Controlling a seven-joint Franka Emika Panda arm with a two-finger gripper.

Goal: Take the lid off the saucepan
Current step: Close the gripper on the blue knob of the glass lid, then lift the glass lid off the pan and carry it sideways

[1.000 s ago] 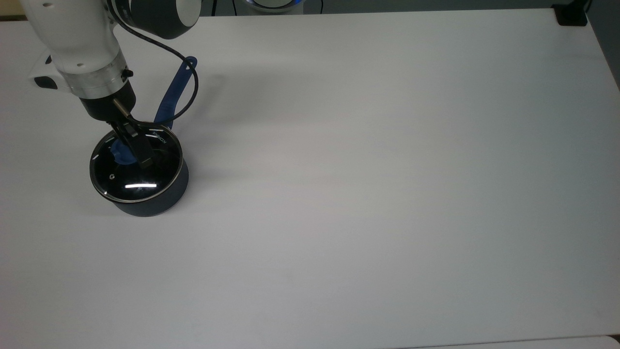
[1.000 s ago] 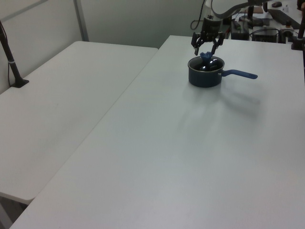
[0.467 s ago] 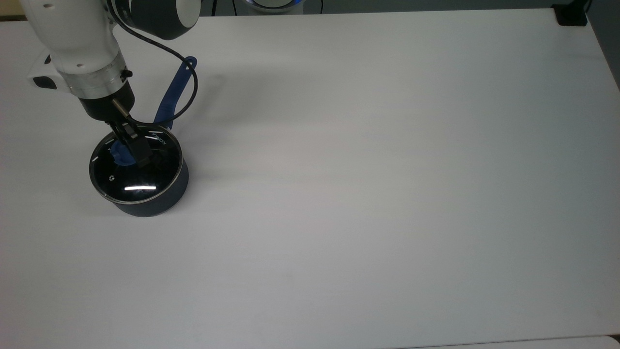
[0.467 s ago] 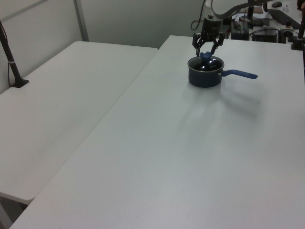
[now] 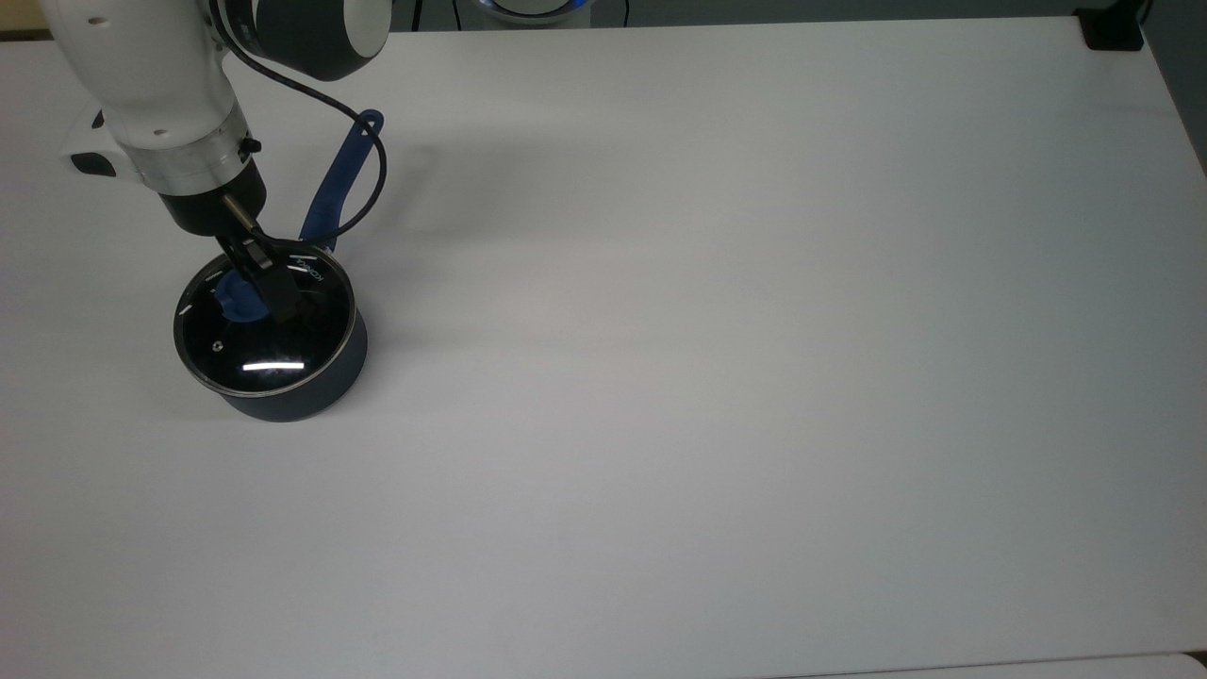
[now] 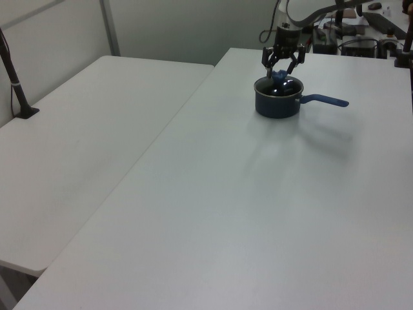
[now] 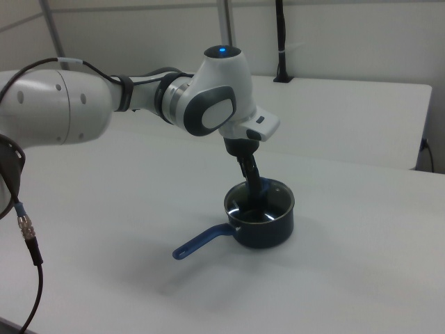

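Your gripper (image 6: 281, 70) hangs directly over the saucepan (image 5: 300, 394), its two fingers (image 6: 266, 62) spread to either side of the lid's blue knob (image 5: 233, 302); in the left view a gap shows on both sides of the knob, so the pincer reads as released, not yet clamped. In the top view one dark finger crosses the glass of the lid (image 5: 247, 354) just beside the knob.

The lid sits flat on the pan, its metal rim seated all round and level, so the step in hand is judged to be the grasp of the knob, with the lift not yet begun. Your next move calls for closing squarely on the knob, then raising it straight up; a skewed pull could drag the pan along.

The saucepan stands near the top view's left edge of the white table (image 5: 754, 377), with bare surface around it. Its long blue handle (image 5: 339, 179) gives the long axis: it points up and slightly right in the top view, to the right in the left view, and down-left in the right view.
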